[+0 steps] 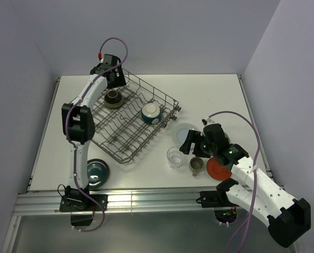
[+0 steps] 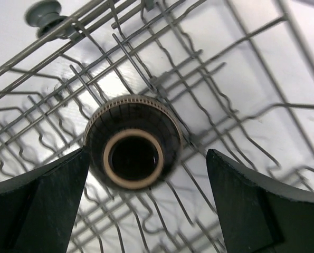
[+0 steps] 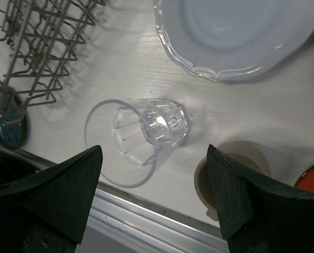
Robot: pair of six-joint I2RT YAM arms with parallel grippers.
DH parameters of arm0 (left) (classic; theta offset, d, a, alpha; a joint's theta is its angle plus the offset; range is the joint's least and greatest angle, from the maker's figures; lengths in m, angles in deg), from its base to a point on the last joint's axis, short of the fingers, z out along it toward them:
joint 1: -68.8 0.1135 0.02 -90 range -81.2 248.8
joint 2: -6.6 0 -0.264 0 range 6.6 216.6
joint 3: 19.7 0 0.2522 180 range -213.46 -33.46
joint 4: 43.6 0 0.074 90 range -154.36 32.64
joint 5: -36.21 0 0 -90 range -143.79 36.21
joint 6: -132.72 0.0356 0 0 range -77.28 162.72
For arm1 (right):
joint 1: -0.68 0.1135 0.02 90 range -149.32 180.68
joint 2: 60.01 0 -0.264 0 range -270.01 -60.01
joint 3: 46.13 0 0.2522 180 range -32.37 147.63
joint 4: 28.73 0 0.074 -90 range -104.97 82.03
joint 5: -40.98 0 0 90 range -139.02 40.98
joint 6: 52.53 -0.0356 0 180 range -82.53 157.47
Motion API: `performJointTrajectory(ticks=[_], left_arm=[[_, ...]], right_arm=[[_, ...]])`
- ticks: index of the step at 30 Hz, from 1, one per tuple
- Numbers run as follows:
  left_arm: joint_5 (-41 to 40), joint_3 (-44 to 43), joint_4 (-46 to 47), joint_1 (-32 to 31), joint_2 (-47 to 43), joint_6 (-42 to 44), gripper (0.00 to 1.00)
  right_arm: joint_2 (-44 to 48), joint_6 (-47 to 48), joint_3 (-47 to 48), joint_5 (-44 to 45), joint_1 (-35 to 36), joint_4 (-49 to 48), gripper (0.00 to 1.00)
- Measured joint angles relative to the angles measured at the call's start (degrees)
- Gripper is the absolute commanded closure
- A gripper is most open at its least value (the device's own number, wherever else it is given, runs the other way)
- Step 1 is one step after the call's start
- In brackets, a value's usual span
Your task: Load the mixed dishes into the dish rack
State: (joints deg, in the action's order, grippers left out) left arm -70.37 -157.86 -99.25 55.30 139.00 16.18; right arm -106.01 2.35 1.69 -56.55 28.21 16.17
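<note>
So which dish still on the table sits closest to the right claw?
The clear glass, the only see-through piece: it sits centred under the open right claw, unlike the grey mug beside it.

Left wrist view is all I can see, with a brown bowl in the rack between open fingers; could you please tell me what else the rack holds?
Observer: Besides the brown bowl, the dish rack holds only the cream bowl, towards its right side.
Operator: Thank you. What lies on the table outside it?
Observer: The dark teal dish lies at the rack's near left; the pale blue plate, clear glass, grey mug and red-orange saucer are on its right.
Operator: And the other arm?
Observer: The right gripper is open, aimed at the clear glass.
</note>
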Motion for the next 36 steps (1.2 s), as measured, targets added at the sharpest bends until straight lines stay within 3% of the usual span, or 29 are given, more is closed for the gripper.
performJointTrajectory(ticks=[5, 13, 15, 16, 22, 29, 36], left_arm=[[2.32, 7.8, 0.7, -0.9, -11.76, -2.62, 0.04], [6.91, 34.18, 7.3, -6.49, -42.8, -7.67, 0.05], [8.39, 39.87, 8.33, -8.26, -48.35, -8.96, 0.06], [9.05, 42.42, 8.79, -8.96, -50.6, -9.57, 0.06], [10.78, 51.21, 8.5, -11.52, -57.7, -11.87, 0.05], [16.02, 55.45, 8.79, -11.87, -65.48, -12.68, 0.01], [35.98, 66.01, 20.72, -11.82, -68.39, -16.61, 0.01]], right_arm=[[-1.51, -1.75, -1.55, 2.25, 1.01, 0.17, 0.25], [-7.74, -3.98, -1.64, 3.67, 4.33, -1.75, 0.41], [-9.18, -4.44, -1.62, 4.59, 6.12, -2.05, 0.52], [-9.9, -4.59, -1.62, 5.03, 7.02, -2.1, 0.62], [-12.39, -6.36, -1.4, 8.41, 10.1, -2.43, 1.0], [-8.13, -7.54, 0.66, 11.19, 11.82, 1.88, 1.0], [1.42, -7.69, 9.9, 2.29, 11.17, 3.48, 1.0]])
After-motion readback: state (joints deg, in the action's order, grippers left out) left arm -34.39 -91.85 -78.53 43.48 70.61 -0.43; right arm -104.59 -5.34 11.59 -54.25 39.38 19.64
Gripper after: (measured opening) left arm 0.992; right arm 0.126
